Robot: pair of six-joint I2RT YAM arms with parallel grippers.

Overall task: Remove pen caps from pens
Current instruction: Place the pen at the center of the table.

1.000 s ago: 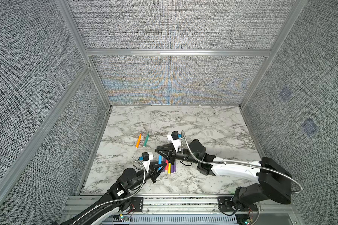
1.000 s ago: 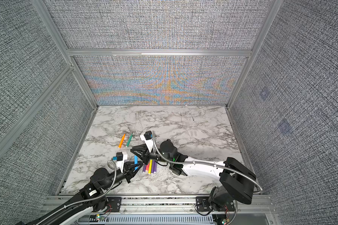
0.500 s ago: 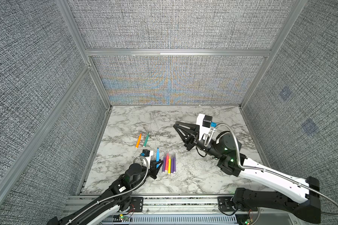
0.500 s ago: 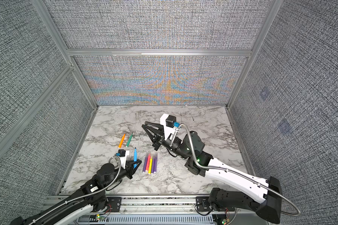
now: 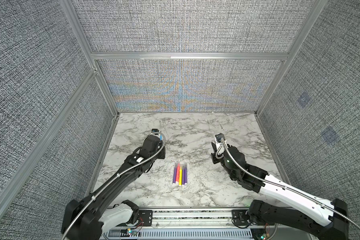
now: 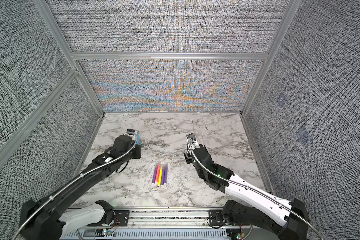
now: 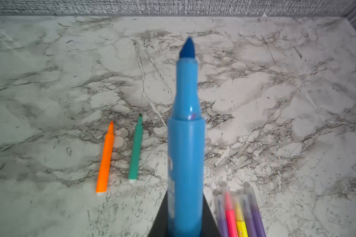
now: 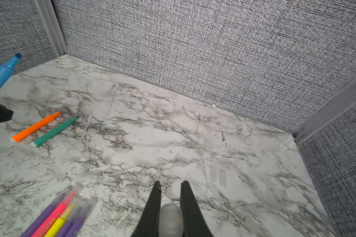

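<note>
Cap (image 8: 170, 217), faint, between right jaws

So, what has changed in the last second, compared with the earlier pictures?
The tools, together over the pen bundle before, pulled apart. The left tool carried the blue pen, now uncapped, toward the back wall; the right tool drew its clear cap off to the right. Nothing was let go. The orange pen, green pen and the pen bundle stayed.
</note>
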